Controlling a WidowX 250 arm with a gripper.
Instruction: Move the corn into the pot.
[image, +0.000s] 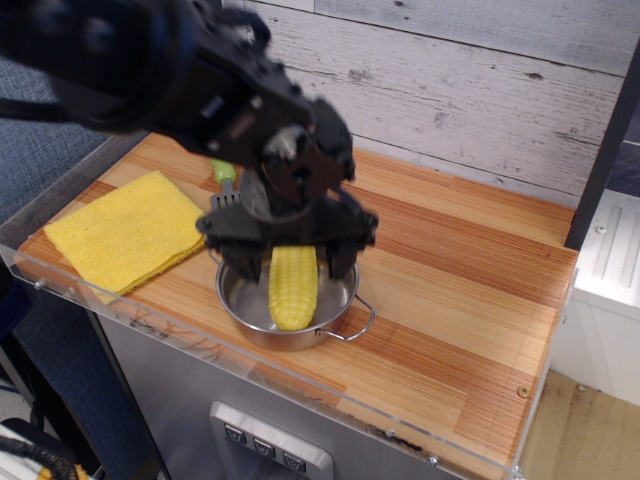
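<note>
The arm (130, 70) is black throughout, thick and rounded, and blurred in this view, so its fine detail cannot be made out. Toward the wrist (290, 165) the housing turns blocky, with angular black plates, a small reddish-brown patch and a pale grey round part at the centre. Below it sits a dull grey cylinder. The gripper (290, 262) has a flat black crossbar with a small round screw or hole at each end. Two stubby black fingers (340, 262) hang from the bar, squarish and matte. A dark cable runs off the arm at the far left edge.
</note>
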